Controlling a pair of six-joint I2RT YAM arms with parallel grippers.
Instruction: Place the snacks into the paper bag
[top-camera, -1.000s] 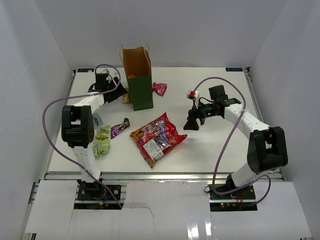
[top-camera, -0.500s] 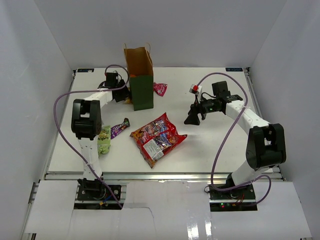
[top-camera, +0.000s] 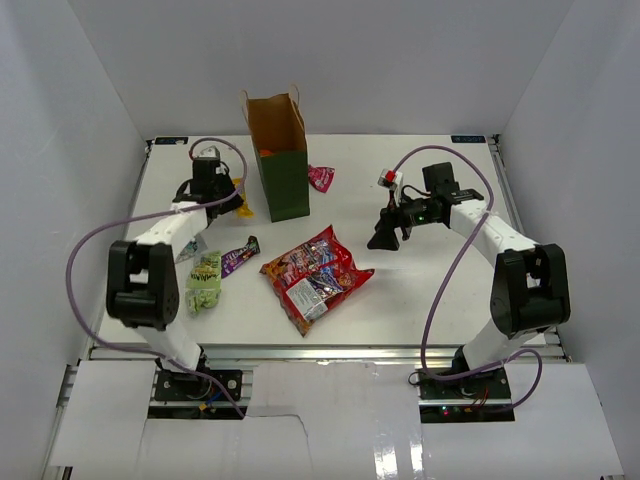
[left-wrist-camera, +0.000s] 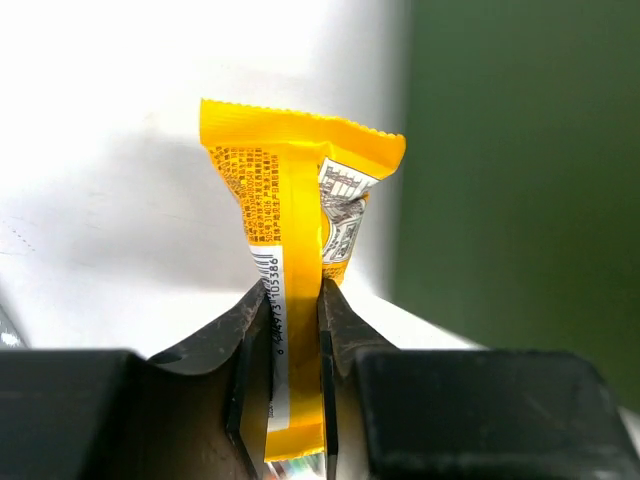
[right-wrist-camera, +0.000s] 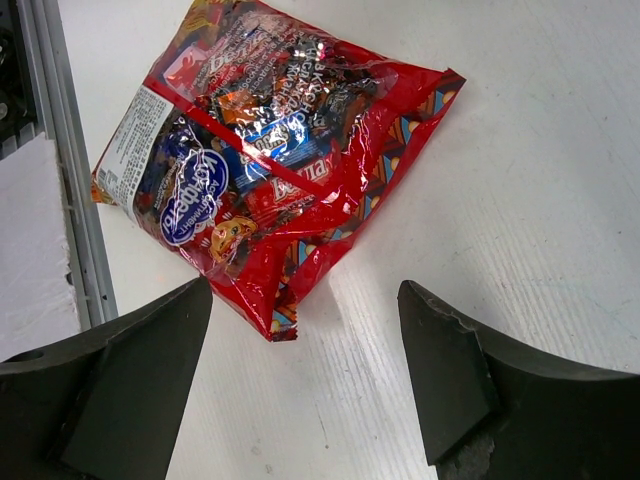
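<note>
The paper bag (top-camera: 281, 170), dark green with a brown inside, stands upright at the back centre. Just left of it my left gripper (top-camera: 234, 200) is shut on a small yellow packet (top-camera: 243, 209). In the left wrist view that yellow packet (left-wrist-camera: 295, 220) stands pinched between the jaws of the left gripper (left-wrist-camera: 295, 330), beside the paper bag's green wall (left-wrist-camera: 520, 180). One large red bag lies mid-table. My right gripper (top-camera: 385, 236) hovers open to its right. In the right wrist view the red bag (right-wrist-camera: 270, 150) lies ahead of the right gripper (right-wrist-camera: 305, 340), nothing between its fingers.
A pink packet (top-camera: 320, 178) lies right of the bag. A purple bar (top-camera: 240, 256) and a light green packet (top-camera: 204, 281) lie at the left, near the left arm. The table's metal front rail (right-wrist-camera: 60, 150) runs close in front of the red bag.
My left gripper has shut on the yellow packet beside the paper bag, and its arm has drawn back a little to the left. The right arm has hardly moved.
</note>
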